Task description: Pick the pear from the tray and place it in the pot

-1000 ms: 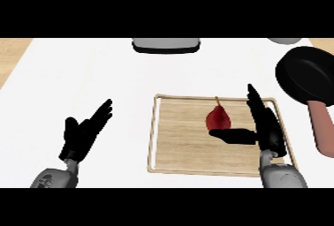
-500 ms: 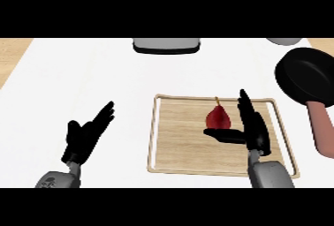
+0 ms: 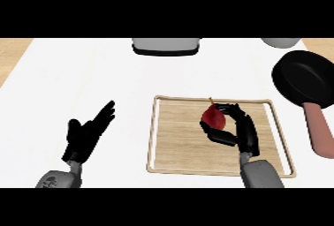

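A dark red pear (image 3: 211, 115) with a thin stem lies on the wooden tray (image 3: 176, 141) at the middle of the white counter. My right hand (image 3: 236, 128) is on the tray, fingers and thumb curled round the pear's right and lower side. The black pot (image 3: 305, 81) with a reddish-brown handle (image 3: 321, 132) sits at the right edge, apart from the tray. Left of the tray, my left hand (image 3: 85, 136) rests open over the counter, fingers pointing up and right.
A grey appliance (image 3: 165, 45) stands at the back middle, and a grey round object (image 3: 280, 42) shows at the back right. Wooden surface strips show at the far left and right back corners.
My right hand has shifted left across the tray and its fingers have curled round the pear, which stood free beside it before. The left hand has stayed in place.
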You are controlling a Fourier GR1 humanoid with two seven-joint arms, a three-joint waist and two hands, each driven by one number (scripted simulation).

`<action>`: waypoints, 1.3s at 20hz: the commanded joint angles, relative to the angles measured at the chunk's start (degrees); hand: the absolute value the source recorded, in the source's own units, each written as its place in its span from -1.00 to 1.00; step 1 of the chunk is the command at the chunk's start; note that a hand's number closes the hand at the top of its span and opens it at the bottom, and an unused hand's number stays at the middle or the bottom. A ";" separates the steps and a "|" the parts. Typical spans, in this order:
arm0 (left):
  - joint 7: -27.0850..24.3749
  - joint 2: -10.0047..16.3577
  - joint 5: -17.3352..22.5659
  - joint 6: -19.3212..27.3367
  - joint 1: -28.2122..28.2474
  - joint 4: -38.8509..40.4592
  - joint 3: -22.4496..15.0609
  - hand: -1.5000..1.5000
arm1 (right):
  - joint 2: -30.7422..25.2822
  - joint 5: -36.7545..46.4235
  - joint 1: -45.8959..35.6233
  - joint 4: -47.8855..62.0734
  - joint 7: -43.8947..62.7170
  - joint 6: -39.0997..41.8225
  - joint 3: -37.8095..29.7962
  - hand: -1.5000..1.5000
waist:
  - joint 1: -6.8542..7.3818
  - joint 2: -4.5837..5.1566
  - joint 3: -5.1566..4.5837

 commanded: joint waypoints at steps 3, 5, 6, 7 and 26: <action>-1.44 -1.03 -1.11 0.03 2.05 -0.80 -1.13 0.00 | 0.92 -8.61 -1.13 7.70 -5.40 0.61 -0.27 1.00 | 0.92 1.46 1.20; -0.94 -0.51 -1.49 -0.17 2.76 -1.87 -1.22 0.00 | 0.92 -7.34 -1.12 10.91 -9.96 -2.23 1.19 1.00 | 1.01 1.44 1.20; -0.80 -0.08 -1.02 -0.94 1.92 -1.37 -0.40 0.00 | 0.92 -4.66 -2.42 9.38 -9.65 -0.64 -0.07 1.00 | 0.52 1.37 1.15; 0.67 -0.30 -1.33 0.59 0.14 -1.40 0.03 0.00 | -9.58 -10.13 1.37 5.73 -12.66 11.19 -4.25 1.00 | -0.03 1.36 1.21; -1.80 -0.33 -0.23 -0.95 0.42 -0.18 0.38 0.00 | -56.55 -18.72 -0.77 24.05 -37.21 56.06 -22.95 1.00 | 1.46 3.02 2.06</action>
